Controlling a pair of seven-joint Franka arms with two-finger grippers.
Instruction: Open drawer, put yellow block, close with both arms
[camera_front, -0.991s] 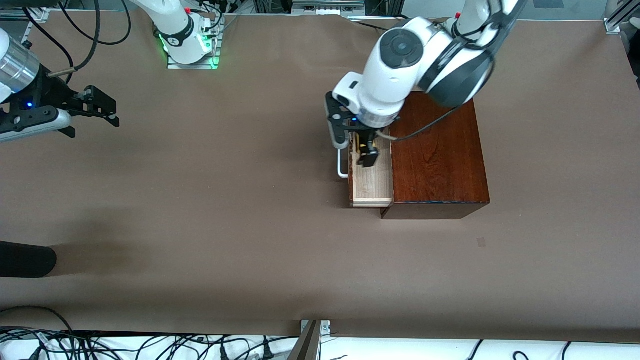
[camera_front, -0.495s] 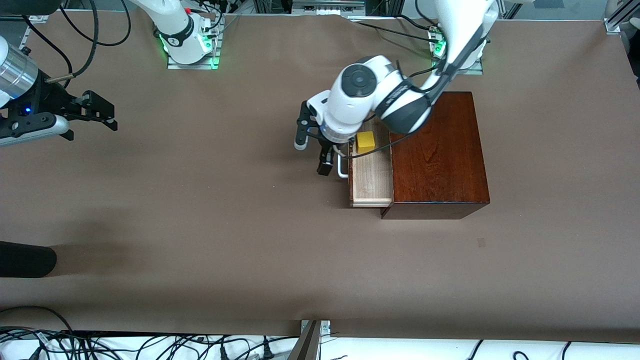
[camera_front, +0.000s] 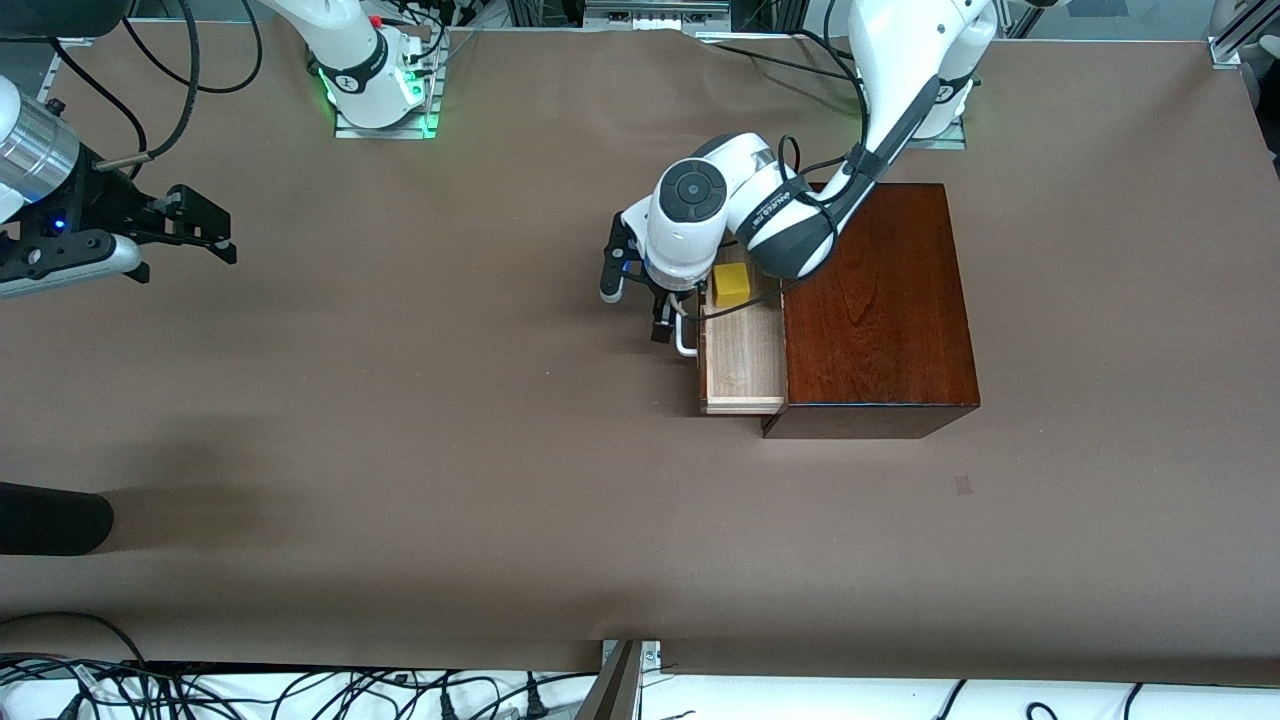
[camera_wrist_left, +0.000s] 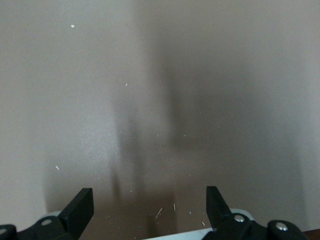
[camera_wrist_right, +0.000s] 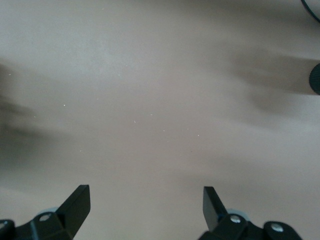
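The yellow block (camera_front: 732, 285) lies in the drawer (camera_front: 742, 365), at the tray's end farther from the front camera. The drawer is pulled out of the reddish-brown wooden box (camera_front: 880, 300) toward the right arm's end of the table. My left gripper (camera_front: 637, 305) is open and empty, low over the table just in front of the white handle (camera_front: 685, 340). In the left wrist view its fingers (camera_wrist_left: 80, 207) are spread wide over bare table, with the handle (camera_wrist_left: 200, 234) as a white strip at the frame's edge. My right gripper (camera_front: 225, 235) is open and empty and waits at the right arm's end of the table; it shows open in the right wrist view (camera_wrist_right: 145, 197).
A black rounded object (camera_front: 50, 520) lies at the right arm's end of the table, nearer the front camera, and shows at the edge of the right wrist view (camera_wrist_right: 315, 80). Cables (camera_front: 300, 690) run along the table's near edge. Brown table (camera_front: 450, 450) lies in front of the drawer.
My left gripper has let go of the yellow block in the drawer. It has come out of the tray, past the handle, and is still moving in front of it. The right arm has barely shifted.
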